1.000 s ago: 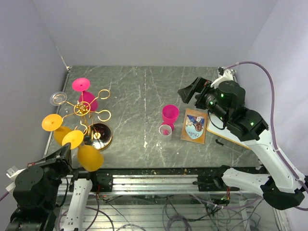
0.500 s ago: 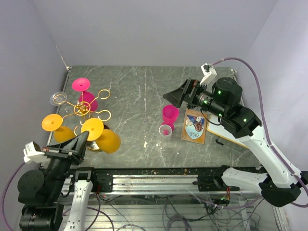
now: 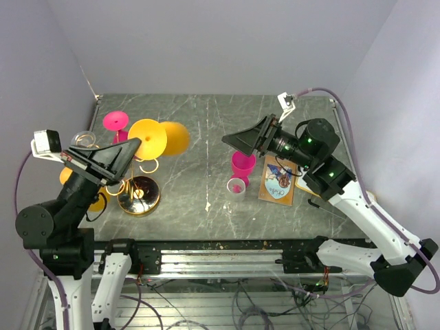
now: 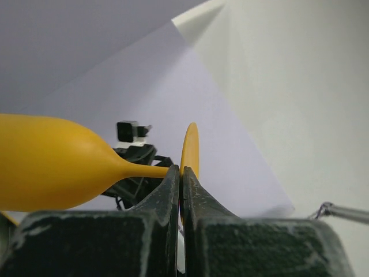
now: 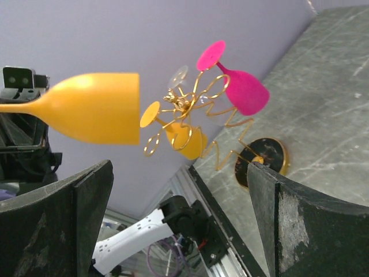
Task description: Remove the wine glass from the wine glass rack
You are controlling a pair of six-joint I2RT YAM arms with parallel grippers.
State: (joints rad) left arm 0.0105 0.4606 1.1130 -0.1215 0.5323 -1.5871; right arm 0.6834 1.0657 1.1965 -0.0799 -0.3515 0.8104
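**Carrying the freed glass foot-up and away from the wire arms**

The yellow-orange wine glass (image 3: 165, 137) hangs tilted, foot up and bowl down, in the air above the grey marbled bench (image 3: 206, 117). It is just beside the gold wire wine glass rack (image 3: 139, 195) and touches none of its looped arms. The left jaws are pinched shut on the edge of the foot disc, with the bowl pointing toward the middle of the bench. The right jaws stand spread wide and hold nothing. They hover above the pink tumbler (image 3: 243, 163) and face the bowl.

The lift-off looks done, so what remains is probably a safe hand-over or a set-down. The grip sits at the far end of the stem from the bowl, so the bowl's weight can lever the foot round in the pinch. Move slowly and avoid quick wrist rolls.

Keep the path away from the pink wine glass (image 3: 117, 122) and the clear glass (image 3: 82, 139) hanging on the rack, since a knock could tip the stand.

For a hand-over, the right jaws should surround the bowl squarely and close gently before the left jaws let go.

For a set-down, turn the glass upright over bare bench between rack and tumbler. Land the foot flat, then open.
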